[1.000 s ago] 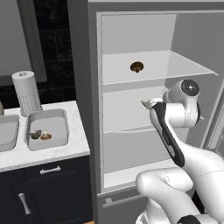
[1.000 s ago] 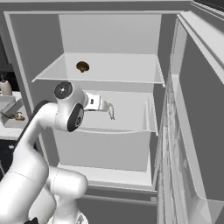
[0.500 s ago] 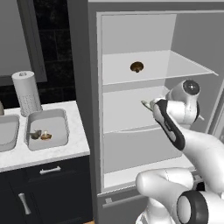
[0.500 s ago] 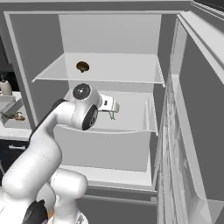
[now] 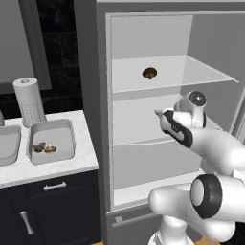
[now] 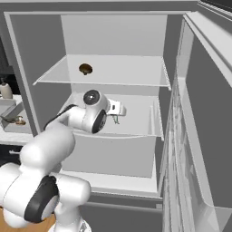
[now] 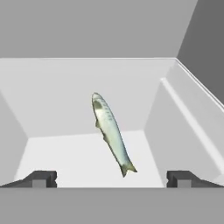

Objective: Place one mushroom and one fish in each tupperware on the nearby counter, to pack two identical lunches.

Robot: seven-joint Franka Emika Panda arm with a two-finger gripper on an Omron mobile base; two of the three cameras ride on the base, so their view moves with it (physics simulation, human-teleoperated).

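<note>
Lying mid-shelf, the fish (image 7: pixel 110 133) has free room all around, ahead of wide, empty jaws.

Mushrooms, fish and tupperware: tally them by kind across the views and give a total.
Mushrooms: 2, shelf mushroom and tray mushroom.
Fish: 2, tray fish and fish before the gripper.
Tupperware: 2, fridge-side tupperware and left-edge tupperware.
Total: 6.
</note>
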